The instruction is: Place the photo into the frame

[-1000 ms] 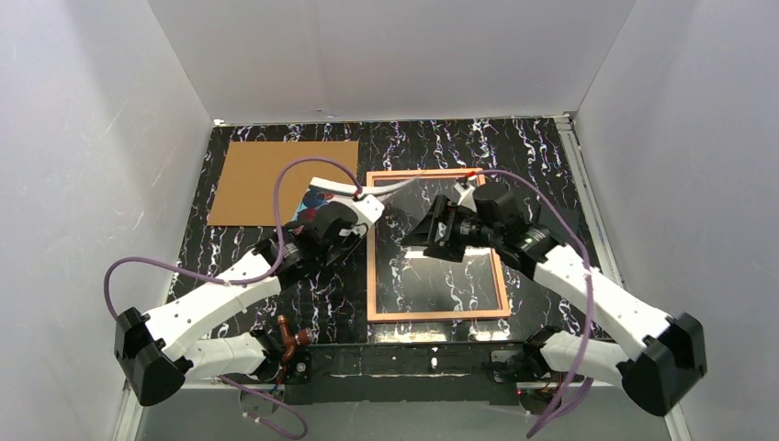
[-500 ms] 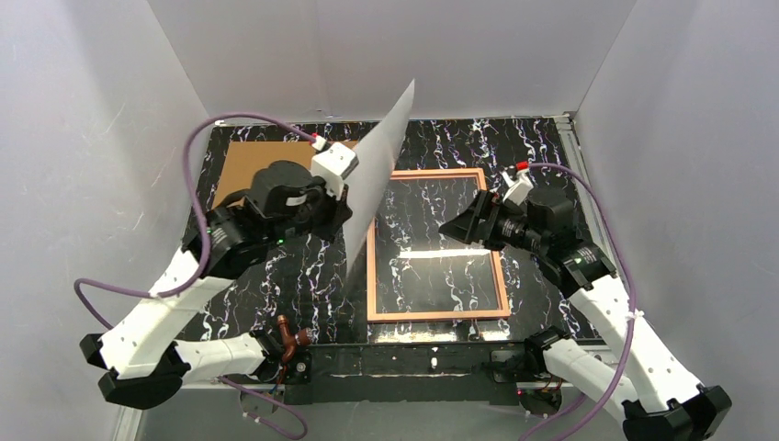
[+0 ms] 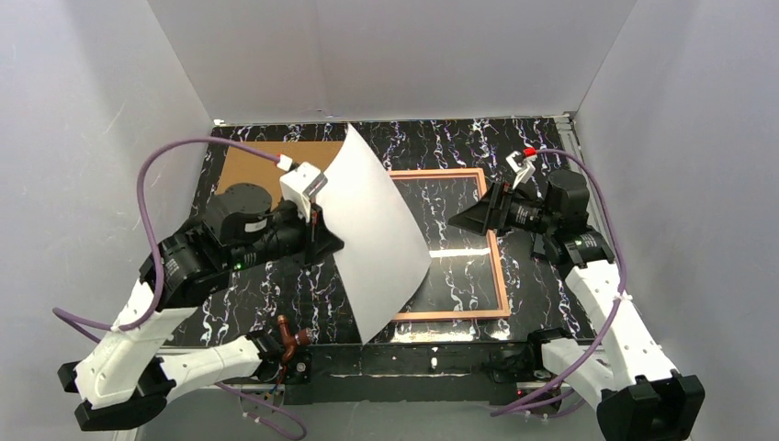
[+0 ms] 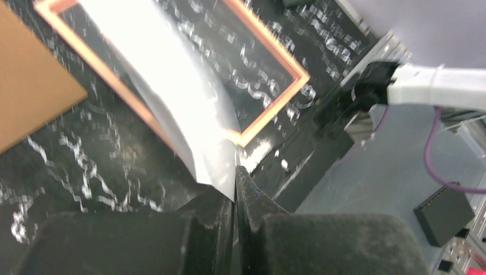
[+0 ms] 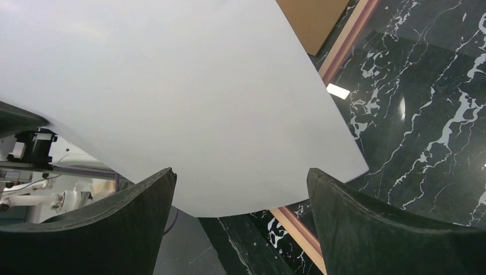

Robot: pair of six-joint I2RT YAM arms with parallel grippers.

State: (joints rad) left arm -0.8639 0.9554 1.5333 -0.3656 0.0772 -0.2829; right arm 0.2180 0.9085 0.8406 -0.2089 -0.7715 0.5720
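Observation:
The photo [image 3: 372, 239] hangs in the air with its white back towards the top camera, curved and tilted over the left half of the frame [image 3: 502, 266]. My left gripper [image 3: 317, 225] is shut on the photo's left edge; in the left wrist view the sheet [image 4: 172, 86] runs out from between the closed jaws [image 4: 236, 172]. The copper-orange frame [image 4: 275, 107] lies flat on the marble table. My right gripper [image 3: 459, 223] hovers over the frame's right part, open and holding nothing. Its wrist view shows the photo's white back [image 5: 189, 97] just ahead of the spread fingers [image 5: 240, 175].
The plain brown backing board [image 3: 253, 161] lies flat at the back left, partly behind the left arm. White walls close in the table on three sides. A black rail [image 3: 413, 360] runs along the near edge. Purple cables loop above both arms.
The left arm lifted the photo off the table and swung it over the frame, white back now facing up. The right gripper drew back to the right and opened a little wider.

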